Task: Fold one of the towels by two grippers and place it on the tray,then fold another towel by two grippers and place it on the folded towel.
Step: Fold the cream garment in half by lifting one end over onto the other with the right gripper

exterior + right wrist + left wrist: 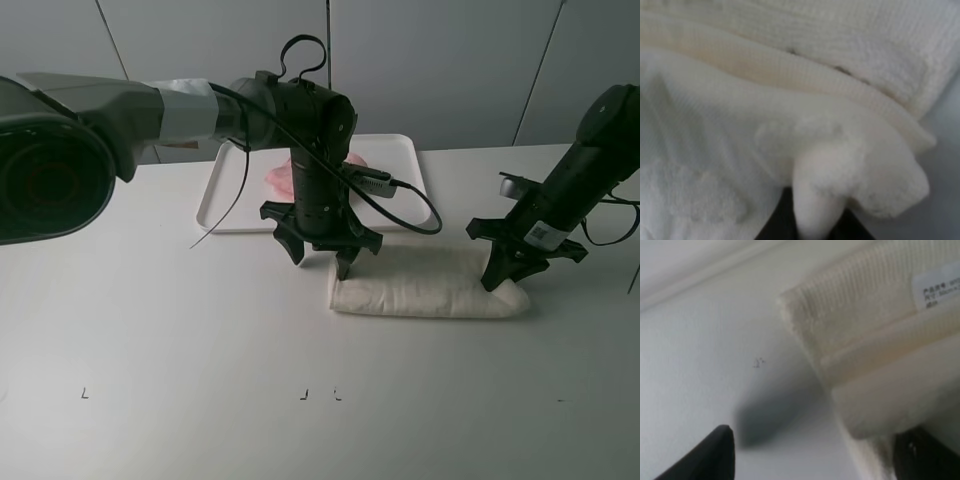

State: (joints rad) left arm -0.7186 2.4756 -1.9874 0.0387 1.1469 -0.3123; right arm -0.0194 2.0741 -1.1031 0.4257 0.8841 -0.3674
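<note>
A cream towel (425, 292), folded into a long strip, lies on the table in front of the white tray (213, 203). A pink towel (279, 177) lies on the tray, partly hidden by my left arm. My left gripper (320, 262) is open at the cream towel's left end, one finger at the towel's corner, the other over bare table. In the left wrist view the left gripper (820, 460) is open beside the towel corner (875, 340) with its label. My right gripper (506, 280) stands on the towel's right end. In the right wrist view the right gripper (810, 225) pinches a bunch of cream towel (825, 170).
The white table (160, 320) has small dark marks near its front edge (305, 395). The left arm's cable (410, 200) loops over the tray's near right corner. A grey wall stands behind the table.
</note>
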